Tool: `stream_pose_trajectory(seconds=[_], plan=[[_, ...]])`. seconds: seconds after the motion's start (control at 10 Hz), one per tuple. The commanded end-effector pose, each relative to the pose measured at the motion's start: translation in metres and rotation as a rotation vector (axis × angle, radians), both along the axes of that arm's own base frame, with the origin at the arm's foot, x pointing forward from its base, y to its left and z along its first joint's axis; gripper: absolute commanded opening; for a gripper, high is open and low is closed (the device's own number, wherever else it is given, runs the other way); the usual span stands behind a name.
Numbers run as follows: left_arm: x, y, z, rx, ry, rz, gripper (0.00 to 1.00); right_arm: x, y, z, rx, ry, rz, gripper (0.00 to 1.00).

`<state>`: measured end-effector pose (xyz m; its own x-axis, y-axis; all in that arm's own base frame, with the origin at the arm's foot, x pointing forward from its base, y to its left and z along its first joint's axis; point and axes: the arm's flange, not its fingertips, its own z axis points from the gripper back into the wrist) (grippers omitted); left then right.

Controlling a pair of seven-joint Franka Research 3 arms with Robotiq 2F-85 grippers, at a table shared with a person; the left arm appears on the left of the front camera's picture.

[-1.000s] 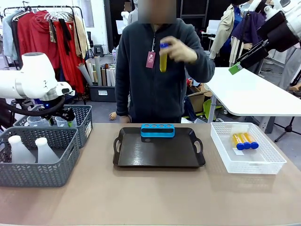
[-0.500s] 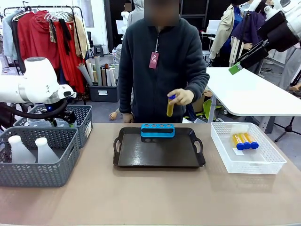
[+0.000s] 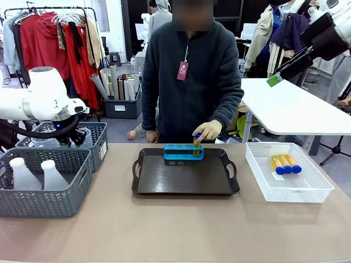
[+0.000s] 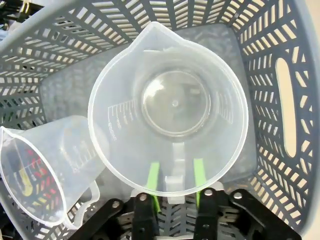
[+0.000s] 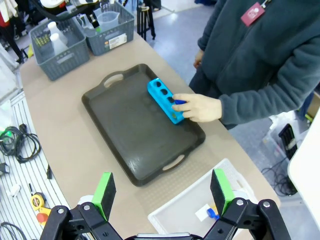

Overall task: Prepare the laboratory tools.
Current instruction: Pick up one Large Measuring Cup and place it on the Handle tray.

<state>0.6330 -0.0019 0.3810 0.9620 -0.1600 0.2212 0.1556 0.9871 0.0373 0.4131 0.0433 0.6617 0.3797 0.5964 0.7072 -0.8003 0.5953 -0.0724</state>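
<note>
Left gripper [image 4: 176, 165] reaches into the grey basket [image 4: 280, 100], its green pads either side of the handle of the clear measuring beaker [image 4: 175, 105]; I cannot tell whether they pinch it. Right gripper [image 5: 163, 185] hangs released, high above the table. The person's hand [image 3: 208, 131] holds a blue-capped tube [image 3: 197, 140] at the blue rack [image 3: 181, 153] on the black tray [image 3: 181, 178].

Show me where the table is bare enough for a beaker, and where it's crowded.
Free: the tray floor in front of the blue rack; the table along its near edge; the gaps between tray and grey basket, tray and white basket. Crowded: the rack's right end, where the person's hand seats a tube.
</note>
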Motion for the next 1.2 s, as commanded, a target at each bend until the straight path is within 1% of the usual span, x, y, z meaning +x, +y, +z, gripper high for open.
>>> stream_pose_trajectory(seconds=[0.0,0.1,0.3,0.4,0.5,0.7,0.8,1.0,1.1], plan=[[-0.003,0.000,0.003,0.005,-0.005,0.019,0.00,0.001,0.000,0.001,0.022,-0.003,0.013,1.00],[-0.005,0.000,0.004,0.001,-0.004,0.017,0.00,0.001,0.000,0.001,0.022,-0.003,0.013,1.00],[-0.012,-0.001,0.016,0.006,-0.003,-0.003,0.00,0.001,0.000,0.001,0.022,-0.003,0.013,1.00],[-0.015,-0.001,0.026,0.001,-0.018,-0.017,0.00,0.001,0.000,0.001,0.022,-0.003,0.013,1.00],[-0.020,-0.002,0.040,-0.008,-0.015,-0.035,0.00,0.001,0.000,0.001,0.022,-0.003,0.013,1.00],[-0.040,-0.009,0.098,0.014,-0.013,-0.124,0.00,0.001,0.000,0.001,0.022,-0.003,0.013,1.00],[-0.041,-0.015,0.129,0.013,-0.037,-0.168,0.00,0.001,0.000,0.001,0.022,-0.003,0.013,1.00],[-0.064,-0.031,0.196,0.054,-0.083,-0.269,0.00,0.001,0.000,0.001,0.022,-0.003,0.013,1.00],[-0.074,-0.041,0.217,0.040,-0.099,-0.322,0.00,0.001,0.000,0.001,0.022,-0.003,0.013,1.00]])
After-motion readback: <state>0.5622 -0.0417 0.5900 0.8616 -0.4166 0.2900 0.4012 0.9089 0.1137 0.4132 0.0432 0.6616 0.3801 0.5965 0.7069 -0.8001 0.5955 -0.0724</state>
